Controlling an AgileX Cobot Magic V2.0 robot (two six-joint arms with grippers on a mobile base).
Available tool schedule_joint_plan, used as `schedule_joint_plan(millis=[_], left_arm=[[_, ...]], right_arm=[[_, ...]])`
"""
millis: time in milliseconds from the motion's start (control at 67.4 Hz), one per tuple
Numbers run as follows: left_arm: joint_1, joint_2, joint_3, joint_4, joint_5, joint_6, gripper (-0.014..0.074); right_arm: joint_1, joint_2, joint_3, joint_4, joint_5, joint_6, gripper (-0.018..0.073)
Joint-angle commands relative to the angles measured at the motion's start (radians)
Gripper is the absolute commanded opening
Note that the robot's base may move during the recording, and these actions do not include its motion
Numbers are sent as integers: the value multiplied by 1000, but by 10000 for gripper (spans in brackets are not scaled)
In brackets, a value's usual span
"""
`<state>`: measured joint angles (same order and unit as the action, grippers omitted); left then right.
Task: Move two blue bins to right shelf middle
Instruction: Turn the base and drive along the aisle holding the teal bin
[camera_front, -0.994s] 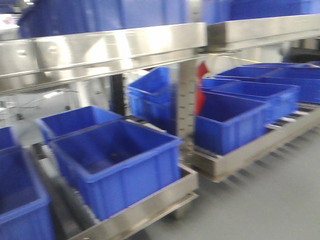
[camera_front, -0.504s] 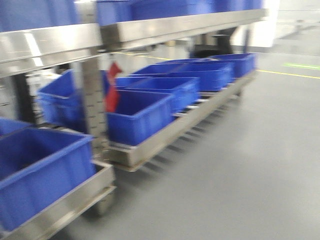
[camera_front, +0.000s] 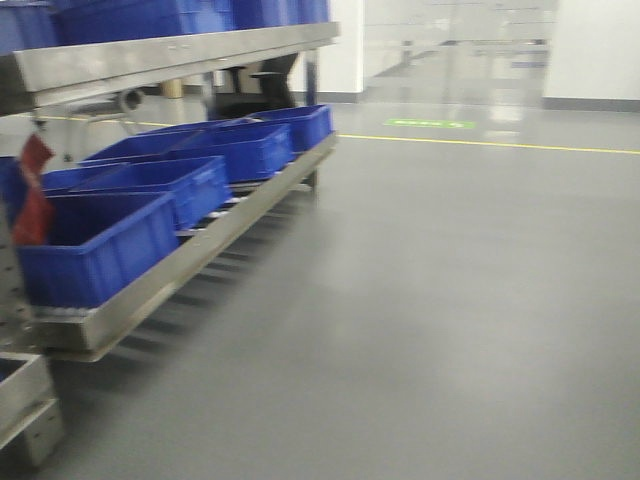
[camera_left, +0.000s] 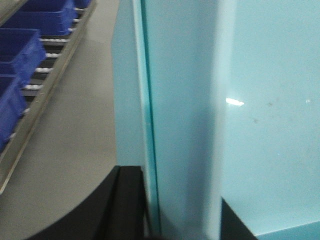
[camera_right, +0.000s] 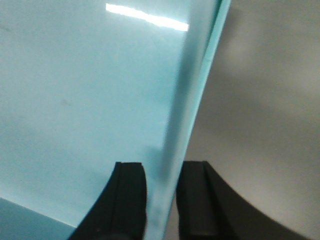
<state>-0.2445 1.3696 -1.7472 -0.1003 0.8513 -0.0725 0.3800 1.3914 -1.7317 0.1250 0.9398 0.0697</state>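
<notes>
Right wrist: fingers (camera_right: 129, 200) astride bin (camera_right: 85, 100) wall

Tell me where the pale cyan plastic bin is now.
The pale cyan plastic bin fills both wrist views, gripped by the left gripper and right gripper, royal-blue crates lying left of it.

The rack (camera_front: 170, 270) stands at my left, with a row of crates (camera_front: 100, 245) on its lower tier and more crates on the tier above. The floor (camera_front: 430, 300) spreads to its right. A wall of the bin (camera_left: 260, 125) sits between the fingers of my left tool (camera_left: 180, 215), and likewise of my right tool (camera_right: 161, 197).
</notes>
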Motion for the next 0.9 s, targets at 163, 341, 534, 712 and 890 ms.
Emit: schedule_joint_plan(millis=[163, 341, 534, 712, 890], left_arm=[[0, -22, -19, -53, -144, -24, -111], [0, -22, -19, -53, -144, -24, -111], [0, -22, -19, -53, -144, -24, -111], [0, -22, -19, -53, -144, -24, -111], [0, -22, -19, -53, -144, -24, -111]], right_arm=[[1, -16, -12, 18, -35, -34, -154], [1, -16, -12, 18, -35, -34, -154], [1, -16, -12, 18, -35, -34, -154], [1, -16, -12, 18, -35, -34, -154], [1, -16, -12, 18, -35, -34, -154]])
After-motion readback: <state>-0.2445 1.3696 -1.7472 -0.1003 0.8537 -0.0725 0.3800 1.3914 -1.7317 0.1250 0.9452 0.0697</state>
